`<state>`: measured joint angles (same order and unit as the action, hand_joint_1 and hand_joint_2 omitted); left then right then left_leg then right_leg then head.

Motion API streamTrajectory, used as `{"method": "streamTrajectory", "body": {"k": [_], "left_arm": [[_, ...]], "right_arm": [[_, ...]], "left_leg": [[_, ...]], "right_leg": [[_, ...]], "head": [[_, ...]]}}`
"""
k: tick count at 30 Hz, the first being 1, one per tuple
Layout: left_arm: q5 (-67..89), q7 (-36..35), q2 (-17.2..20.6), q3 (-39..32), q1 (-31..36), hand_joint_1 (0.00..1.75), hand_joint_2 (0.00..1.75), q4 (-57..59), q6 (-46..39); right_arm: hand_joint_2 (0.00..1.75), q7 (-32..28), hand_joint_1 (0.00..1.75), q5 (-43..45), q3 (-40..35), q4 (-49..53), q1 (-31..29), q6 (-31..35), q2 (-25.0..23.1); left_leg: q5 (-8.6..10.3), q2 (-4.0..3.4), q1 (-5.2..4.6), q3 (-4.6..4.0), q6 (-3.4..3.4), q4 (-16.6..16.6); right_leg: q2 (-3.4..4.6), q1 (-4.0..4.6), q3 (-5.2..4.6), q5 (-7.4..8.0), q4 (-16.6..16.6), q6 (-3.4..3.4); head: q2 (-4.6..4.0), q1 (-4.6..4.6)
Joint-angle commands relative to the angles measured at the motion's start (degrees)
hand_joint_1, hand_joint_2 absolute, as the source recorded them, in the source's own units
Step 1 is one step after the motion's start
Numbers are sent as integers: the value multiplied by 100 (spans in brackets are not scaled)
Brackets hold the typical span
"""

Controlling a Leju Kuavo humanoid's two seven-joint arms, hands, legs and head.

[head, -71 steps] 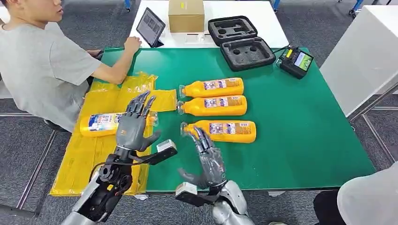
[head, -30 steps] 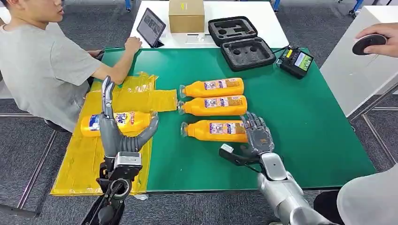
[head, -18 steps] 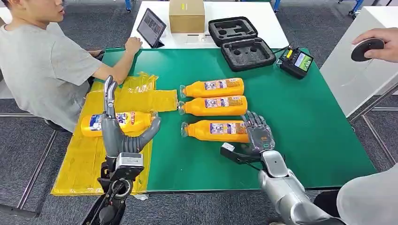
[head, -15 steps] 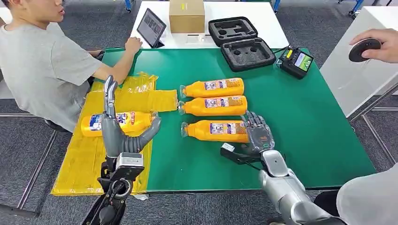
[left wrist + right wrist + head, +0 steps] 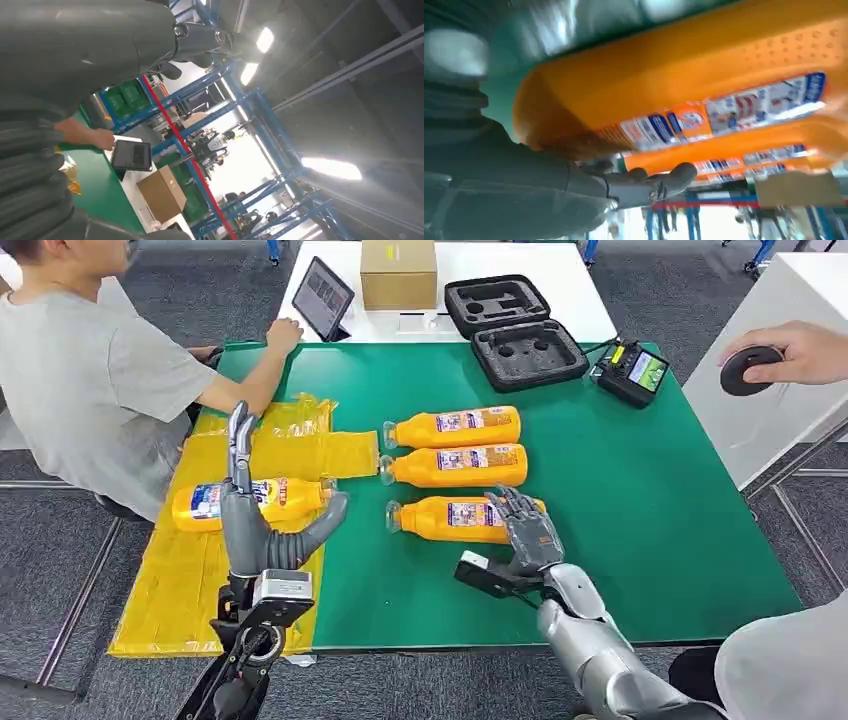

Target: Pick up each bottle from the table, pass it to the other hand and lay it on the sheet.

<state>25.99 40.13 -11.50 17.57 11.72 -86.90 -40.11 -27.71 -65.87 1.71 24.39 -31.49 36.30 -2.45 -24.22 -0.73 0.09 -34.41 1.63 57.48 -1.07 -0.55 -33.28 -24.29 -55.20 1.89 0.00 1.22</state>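
- The right hand point(image 5: 525, 533) lies over the base end of the nearest bottle point(image 5: 455, 519) on the green table point(image 5: 650, 520); its fingers point(image 5: 644, 186) are open and extended beside the bottle in the right wrist view, not gripping it.
- That bottle lies flat, cap toward the sheet point(image 5: 180, 570).
- Two more bottles point(image 5: 455, 465) lie parallel just beyond it, close together.
- One bottle point(image 5: 200, 506) lies on the yellow sheet, behind the left hand point(image 5: 255, 525).
- The left hand stands upright, fingers spread, holding nothing.
- A person point(image 5: 90, 380) sits at the table's far left corner, one hand by a tablet point(image 5: 320, 298).
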Motion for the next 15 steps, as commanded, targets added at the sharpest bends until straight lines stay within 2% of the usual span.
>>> {"method": "streamTrajectory", "body": {"k": [1, 5, 8, 11, 15], "left_arm": [[-156, -13, 115, 149, 316, 0, 175, 471, 11], [-156, -13, 115, 149, 316, 0, 175, 471, 11], [-227, -13, 102, 210, 390, 0, 175, 625, 11], [-296, -13, 93, 330, 473, 0, 175, 766, 11], [-511, -13, 101, 538, 614, 0, 175, 943, 11]], "right_arm": [[175, 251, 0, 103, 319, -801, -390, -709, -86], [175, 251, 0, 103, 319, -801, -390, -709, -86], [175, 788, 0, -69, 188, -866, -415, -1178, -17], [175, 1756, 0, -636, -211, -938, -434, -1331, 118], [175, 2251, 0, -1081, -546, -915, -442, -1423, 223]], "left_leg": [[-1, 0, 1, 10, -5, -3], [1, 8, 2, 14, -5, -2], [-2, 13, 4, 24, -10, -4], [0, 11, 4, 24, -5, -3], [6, 37, 4, 40, -6, -6]], "right_leg": [[8, 0, 8, 0, 2, -4], [-2, 1, 12, 0, 4, -4], [1, 2, 23, -3, 5, -9], [-5, 3, 23, -2, 6, -4], [-25, 2, 42, -2, 11, -5]], "head": [[0, 2], [0, 2], [0, 2], [0, 2], [0, 2]]}}
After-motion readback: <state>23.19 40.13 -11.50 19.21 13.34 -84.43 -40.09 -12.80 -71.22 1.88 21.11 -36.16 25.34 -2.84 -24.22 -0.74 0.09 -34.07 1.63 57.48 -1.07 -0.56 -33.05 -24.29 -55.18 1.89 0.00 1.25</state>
